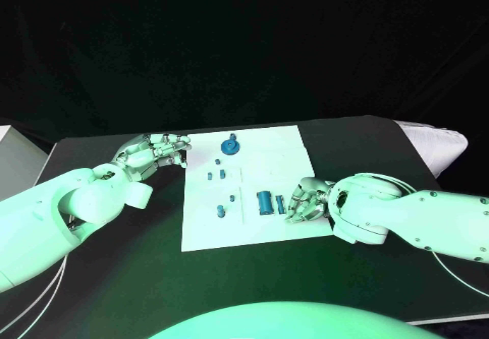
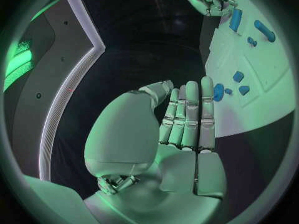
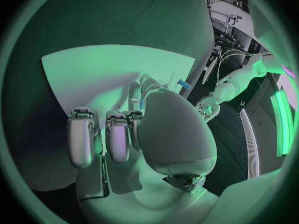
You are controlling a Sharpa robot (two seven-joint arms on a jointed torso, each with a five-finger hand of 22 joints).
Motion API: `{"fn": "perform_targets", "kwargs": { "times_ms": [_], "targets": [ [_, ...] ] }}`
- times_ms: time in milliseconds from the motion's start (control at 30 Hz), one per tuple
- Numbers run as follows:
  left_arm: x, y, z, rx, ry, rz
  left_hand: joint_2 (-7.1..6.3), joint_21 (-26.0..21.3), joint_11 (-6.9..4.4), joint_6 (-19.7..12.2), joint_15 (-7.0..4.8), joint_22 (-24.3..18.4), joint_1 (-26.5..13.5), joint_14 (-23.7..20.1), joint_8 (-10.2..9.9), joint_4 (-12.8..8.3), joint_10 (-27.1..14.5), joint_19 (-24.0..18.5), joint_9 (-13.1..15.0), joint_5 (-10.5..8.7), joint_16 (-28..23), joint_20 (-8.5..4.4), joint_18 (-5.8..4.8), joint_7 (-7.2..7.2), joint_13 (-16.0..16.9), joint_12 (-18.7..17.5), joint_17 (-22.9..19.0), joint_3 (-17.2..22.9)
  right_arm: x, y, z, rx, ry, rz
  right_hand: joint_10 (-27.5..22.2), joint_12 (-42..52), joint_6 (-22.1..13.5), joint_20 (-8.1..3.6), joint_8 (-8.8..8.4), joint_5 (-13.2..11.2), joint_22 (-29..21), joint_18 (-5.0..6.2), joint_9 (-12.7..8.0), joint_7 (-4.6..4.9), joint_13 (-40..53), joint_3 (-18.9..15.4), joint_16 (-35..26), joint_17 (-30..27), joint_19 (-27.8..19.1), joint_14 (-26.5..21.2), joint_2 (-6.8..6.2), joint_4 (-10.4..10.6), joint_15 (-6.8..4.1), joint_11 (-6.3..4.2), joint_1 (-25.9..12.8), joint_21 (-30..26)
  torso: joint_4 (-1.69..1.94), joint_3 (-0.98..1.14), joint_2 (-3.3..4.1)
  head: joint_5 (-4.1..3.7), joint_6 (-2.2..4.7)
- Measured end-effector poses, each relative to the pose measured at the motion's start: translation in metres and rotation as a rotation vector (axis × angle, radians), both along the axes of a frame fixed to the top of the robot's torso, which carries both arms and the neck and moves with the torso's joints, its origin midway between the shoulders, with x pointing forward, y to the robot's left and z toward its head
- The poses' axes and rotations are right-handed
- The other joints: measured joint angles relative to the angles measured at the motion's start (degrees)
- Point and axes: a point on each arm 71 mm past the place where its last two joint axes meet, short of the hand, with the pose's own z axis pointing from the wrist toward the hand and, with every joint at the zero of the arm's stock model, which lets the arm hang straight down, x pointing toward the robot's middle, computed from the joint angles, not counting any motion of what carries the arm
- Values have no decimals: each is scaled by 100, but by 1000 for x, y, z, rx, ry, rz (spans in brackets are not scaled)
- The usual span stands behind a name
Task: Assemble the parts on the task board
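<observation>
Task board: the white task board [image 1: 244, 226] lies flat in the middle of the black table [image 1: 122, 275], between the two hands
Parts: small blue pieces are spread over the board, apart from one another; a round part [image 1: 231, 147] sits near the far edge, a pair of small pieces [image 1: 215, 175] below it, a single peg [image 1: 220, 210] toward the near left, and a larger cylinder part [image 1: 264, 202] with a thin bar part [image 1: 280, 205] just beside it at the right
Why so: judging by the spread, the pieces are laid out singly so that each can be reached and picked without knocking its neighbour; whether any of them already stands in its seat I cannot tell
Right hand: the right hand [image 1: 306, 200] hovers above the board's right edge, fingers curled down just beside the thin bar; the right wrist view shows a small blue tip [image 3: 182, 84] past the fingertips, but whether the fingers are clamped on a piece I cannot tell
Left hand: the left hand [image 1: 155, 154] hangs beside the board's far left corner, off the board; the left wrist view shows its fingers [image 2: 191, 115] straight and pressed side by side, the palm bare, gripping nothing
Stage: a piece at the right is probably being worked; how far along, the scene does not settle
</observation>
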Motion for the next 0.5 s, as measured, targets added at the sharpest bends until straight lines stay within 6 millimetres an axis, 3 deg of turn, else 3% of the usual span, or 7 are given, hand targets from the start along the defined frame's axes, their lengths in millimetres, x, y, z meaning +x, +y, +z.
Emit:
{"fn": "perform_targets", "kwargs": {
  "times_ms": [267, 500],
  "targets": [
    [0, 0, -3, 1, 6, 2, 0, 0, 0, 0, 0, 6, 0, 0, 0, 0, 0, 0, -5, 0, 0, 0, 0, 0, -6, 0, 0, 0, 2, -3, 15, 20, -44, -1, 0, -58, -8, 0, 0, 44, -1, 0, -17, 9, 0, -117, 0, 0, 0, 0, -49, 12, 0, 0, -49, -88, -1, -5, -13, -33, 64],
    [-2, 1, -10, 2, 20, 6, 0, 0, 14, 0, 0, 22, 0, 0, 0, 0, -14, 0, -14, 0, 0, 0, 0, 0, -13, 0, 1, 0, 15, -13, 22, 66, -106, -31, 0, -200, -103, 0, -75, 209, -1, 0, -67, 60, 0, -135, -44, -1, 0, 0, -62, -6, 0, 0, -63, -388, -12, -29, -68, -36, 130]
  ]
}}
